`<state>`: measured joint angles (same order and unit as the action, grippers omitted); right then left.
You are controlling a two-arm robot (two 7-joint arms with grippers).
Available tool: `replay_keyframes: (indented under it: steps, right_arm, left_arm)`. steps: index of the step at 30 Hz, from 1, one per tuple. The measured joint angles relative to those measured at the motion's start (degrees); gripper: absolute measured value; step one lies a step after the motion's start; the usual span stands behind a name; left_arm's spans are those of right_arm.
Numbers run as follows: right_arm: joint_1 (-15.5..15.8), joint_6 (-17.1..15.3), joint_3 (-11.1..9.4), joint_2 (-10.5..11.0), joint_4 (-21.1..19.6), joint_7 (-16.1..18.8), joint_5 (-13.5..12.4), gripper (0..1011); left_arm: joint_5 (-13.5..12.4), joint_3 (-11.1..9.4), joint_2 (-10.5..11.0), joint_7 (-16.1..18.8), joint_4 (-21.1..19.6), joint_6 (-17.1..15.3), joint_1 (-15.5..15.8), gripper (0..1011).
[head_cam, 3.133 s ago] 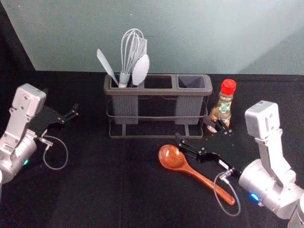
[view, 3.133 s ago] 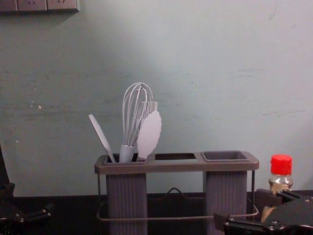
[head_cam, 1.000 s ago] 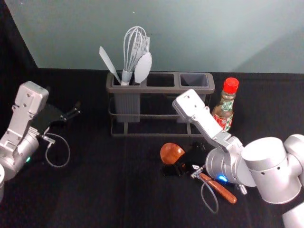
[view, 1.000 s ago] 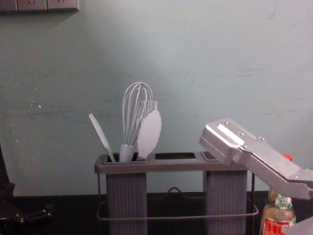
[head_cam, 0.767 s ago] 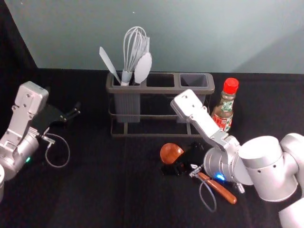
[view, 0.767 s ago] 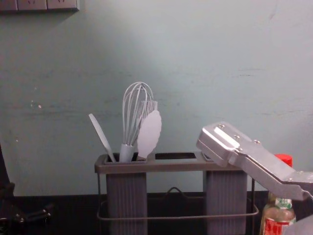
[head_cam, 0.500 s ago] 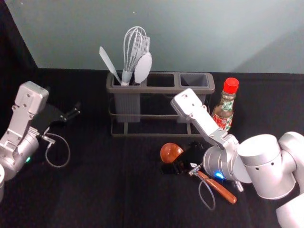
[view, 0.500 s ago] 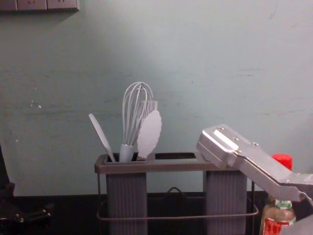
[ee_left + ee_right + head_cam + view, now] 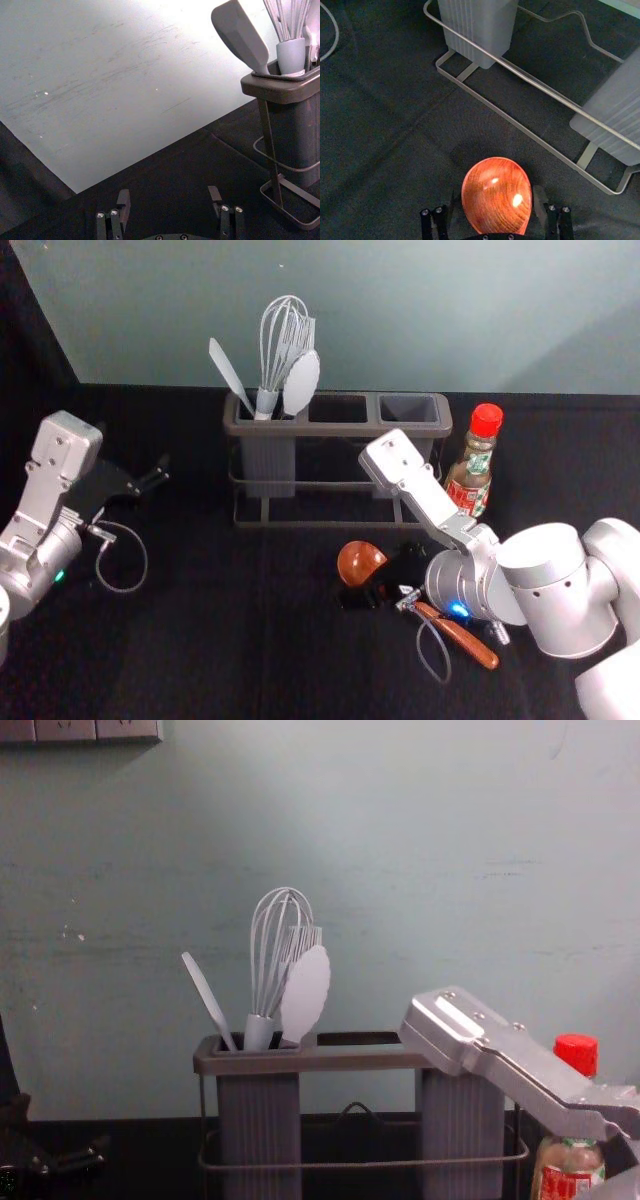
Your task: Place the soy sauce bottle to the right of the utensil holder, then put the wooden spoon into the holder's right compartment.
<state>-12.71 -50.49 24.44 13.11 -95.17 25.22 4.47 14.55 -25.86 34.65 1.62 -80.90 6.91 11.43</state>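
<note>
The soy sauce bottle (image 9: 471, 472) with a red cap (image 9: 576, 1055) stands upright to the right of the utensil holder (image 9: 337, 428). On the dark cloth in front of the holder lies the wooden spoon (image 9: 464, 641), its bowl toward the holder. My right gripper (image 9: 376, 585) is low over it, hiding the part where bowl meets handle. In the right wrist view, the right gripper (image 9: 495, 206) is open, its fingers on either side of the spoon's bowl (image 9: 496, 194) with small gaps. My left gripper (image 9: 153, 478) idles at the left; the left gripper (image 9: 169, 200) is open and holds nothing.
A whisk (image 9: 284, 345) and other pale utensils stand in the holder's left compartment. The right compartment (image 9: 408, 410) is empty. The right arm's silver housing (image 9: 450, 1027) overlaps the holder's right end in the chest view. A wall (image 9: 400, 310) rises behind.
Compared with about three seconds ago, my right gripper has turned and come down to the spoon. Lately it has barely moved. The left arm stays parked.
</note>
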Motion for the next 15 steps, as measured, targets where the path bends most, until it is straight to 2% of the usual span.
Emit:
replay_keyframes:
  steps: [15]
  right_arm:
    - [-1.14, -1.59, 0.08, -0.53, 0.42, 1.86, 2.06, 1004]
  left_arm:
    - [0.00, 0.00, 0.00, 0.00, 0.00, 0.00, 0.00, 1011]
